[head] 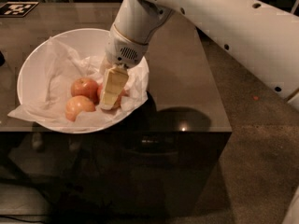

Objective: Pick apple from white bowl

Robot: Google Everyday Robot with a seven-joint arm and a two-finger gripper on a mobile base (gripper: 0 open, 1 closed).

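1. Table (187,78): dark and glossy, with its front edge nearest the camera and a dark front panel below it.
2. Floor (261,139): brownish, to the right of the table.
3. Bowl (28,64): white, wide and shallow. It stands on the table's left part with its near rim at the table's front edge.
4. Paper (51,73): white and crumpled, lining the bowl. One corner spills over the near-left rim and another over the right rim.
5. Pale apple (78,107): yellow-pink, the nearest of three, low in the bowl's near half.
6. Dull apple (85,87): red, just behind the pale apple and touching it, with a dark dimple facing up.
7. Apple (122,94): in the bowl right of centre, just beside the dull apple. Only red slivers show on either side of the gripper. It looks round with no long axis to read, and where its stem points cannot be told.
8. Gripper (110,99): cream-coloured, pointing steeply down into the bowl and tilted toward the near-left, covering most of the apple. How far it is open, and whether it has hold of the apple, cannot be told.
9. Arm (233,27): white, coming in from the upper right, with its wrist above the bowl's far-right rim.
10. Marker (16,8): a black-and-white tag lying flat at the table's far-left corner.
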